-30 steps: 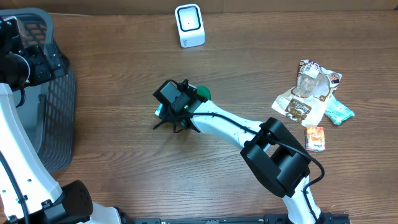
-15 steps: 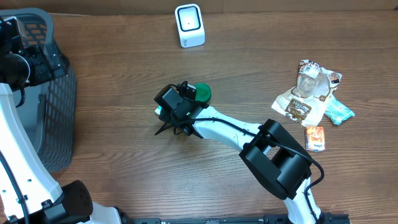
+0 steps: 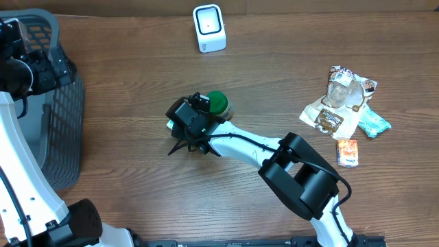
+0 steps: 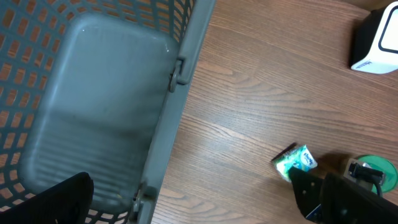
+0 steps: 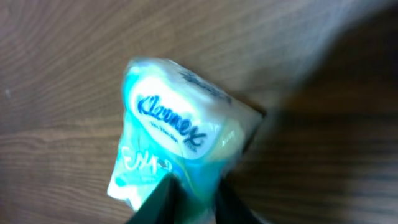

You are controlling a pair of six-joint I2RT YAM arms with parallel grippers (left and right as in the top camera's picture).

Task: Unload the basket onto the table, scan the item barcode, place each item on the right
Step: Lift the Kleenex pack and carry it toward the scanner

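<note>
A teal and white Kleenex tissue pack [image 5: 174, 134] lies on the wooden table, and only a sliver of the tissue pack [image 3: 171, 124] shows from overhead. My right gripper [image 5: 194, 202] points down at it, and its two dark fingers [image 5: 155, 202] pinch the pack's near end. In the left wrist view the tissue pack [image 4: 295, 160] lies just left of the right arm. The white barcode scanner [image 3: 209, 27] stands at the back of the table. My left gripper [image 4: 201, 214] hangs open over the basket with nothing in it.
A grey mesh basket [image 3: 65, 130] stands at the left edge. A green-lidded round thing [image 3: 217, 101] sits right behind the right gripper. Snack packets [image 3: 339, 103], a teal packet [image 3: 375, 124] and a small orange packet [image 3: 348, 152] lie at the right.
The right gripper's jaws have closed onto the tissue pack. Its wrist has shifted slightly left, uncovering more of the green lid. The left arm has stayed still.
</note>
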